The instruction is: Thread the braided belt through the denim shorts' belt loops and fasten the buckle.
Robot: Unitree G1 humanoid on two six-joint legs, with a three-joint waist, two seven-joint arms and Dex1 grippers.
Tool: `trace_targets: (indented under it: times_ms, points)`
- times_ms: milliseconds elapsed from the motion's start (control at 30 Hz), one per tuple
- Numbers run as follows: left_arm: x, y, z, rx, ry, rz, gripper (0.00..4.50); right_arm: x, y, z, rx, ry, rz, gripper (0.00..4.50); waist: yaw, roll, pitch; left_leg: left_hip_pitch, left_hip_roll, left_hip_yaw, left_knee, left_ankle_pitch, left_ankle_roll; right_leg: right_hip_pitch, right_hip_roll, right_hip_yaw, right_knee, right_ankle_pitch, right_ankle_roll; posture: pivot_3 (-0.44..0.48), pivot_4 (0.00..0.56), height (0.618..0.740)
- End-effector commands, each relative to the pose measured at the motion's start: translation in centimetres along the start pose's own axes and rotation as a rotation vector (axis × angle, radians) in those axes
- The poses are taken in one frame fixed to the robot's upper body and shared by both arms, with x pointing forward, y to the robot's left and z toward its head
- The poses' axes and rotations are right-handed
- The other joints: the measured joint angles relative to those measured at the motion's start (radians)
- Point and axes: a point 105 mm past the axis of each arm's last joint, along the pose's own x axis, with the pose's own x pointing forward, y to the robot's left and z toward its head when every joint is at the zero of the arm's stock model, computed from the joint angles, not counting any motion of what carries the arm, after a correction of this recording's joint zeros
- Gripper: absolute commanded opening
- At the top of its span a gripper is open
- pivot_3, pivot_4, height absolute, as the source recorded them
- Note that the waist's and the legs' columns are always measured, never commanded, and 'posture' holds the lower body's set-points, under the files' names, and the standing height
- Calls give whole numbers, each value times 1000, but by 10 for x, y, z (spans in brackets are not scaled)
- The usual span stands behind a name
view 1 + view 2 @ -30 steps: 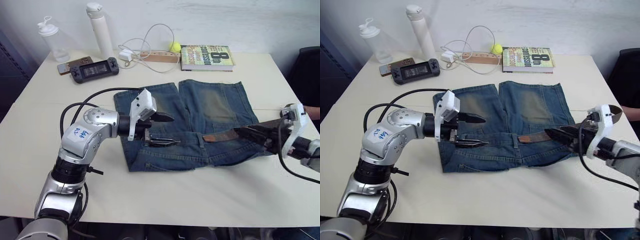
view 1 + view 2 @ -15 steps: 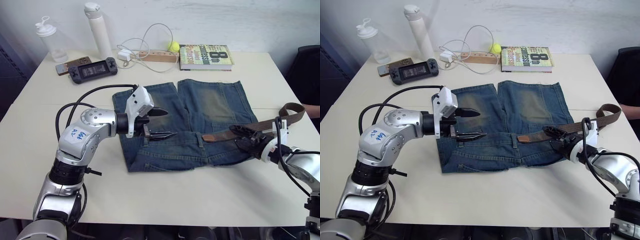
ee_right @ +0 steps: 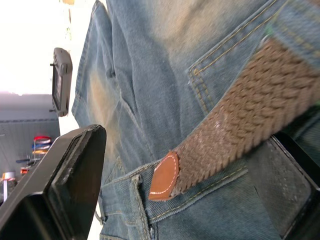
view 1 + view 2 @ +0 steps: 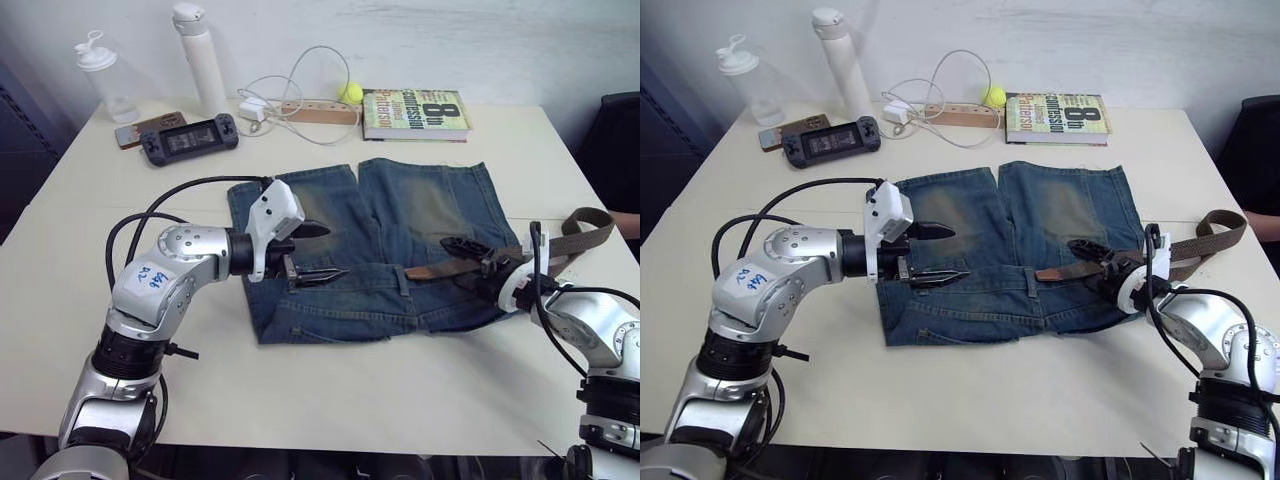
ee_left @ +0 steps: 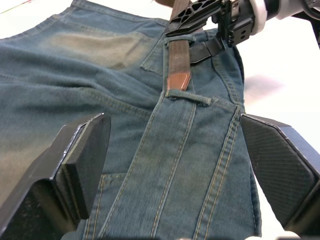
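Note:
The denim shorts lie flat on the table with the waistband toward me. The braided belt runs from its brown leather tip on the waistband out to the right, curling back near the table edge. That tip rests against one of the belt loops. My right gripper is open, one finger on each side of the belt, just right of the tip. Over the left part of the waistband, my left gripper hovers open and holds nothing. The buckle is out of view.
Along the table's back edge stand a book, a power strip with a white cable, a yellow ball, a game console, a white bottle and a clear shaker. Bare tabletop lies in front.
My right gripper has moved left along the belt, closer to its leather tip. The tip stays at the same loop. My left gripper has barely moved.

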Motion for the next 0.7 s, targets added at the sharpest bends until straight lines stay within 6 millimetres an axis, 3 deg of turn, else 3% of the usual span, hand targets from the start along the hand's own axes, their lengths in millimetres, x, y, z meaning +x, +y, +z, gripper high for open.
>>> trace_targets:
  times_ms: [33,167,267,500,533,700]
  points:
    - [-4,-3,10,44,-27,6,4500,1,9,4,7,-14,43,4401,0,0,0,0,0,0,0,0,0,0,0,0,0,0,0,0,150,735]
    - [-4,-4,10,50,-22,6,4500,7,-10,2,42,-28,-21,4401,-1,0,0,0,0,0,0,0,0,0,0,0,0,0,0,0,150,735]
    - [-6,-2,11,54,-19,13,4500,7,-28,5,81,-68,-71,3598,-1,0,0,0,0,0,0,0,0,0,0,0,0,0,0,0,150,735]
    - [-8,-4,5,55,12,5,4500,5,-29,-1,116,-119,-41,304,-1,0,0,0,0,0,-1,0,0,0,0,0,-1,0,0,0,150,735]
    - [-8,-4,4,58,19,1,4500,6,-26,-4,111,-118,-31,22,-2,0,0,0,0,0,-1,0,0,0,0,0,-1,0,0,0,150,735]
    - [-7,-5,2,57,26,-3,4500,14,-16,-34,24,-72,10,22,-5,0,0,1,0,-1,-2,0,0,0,0,0,0,0,0,0,150,735]
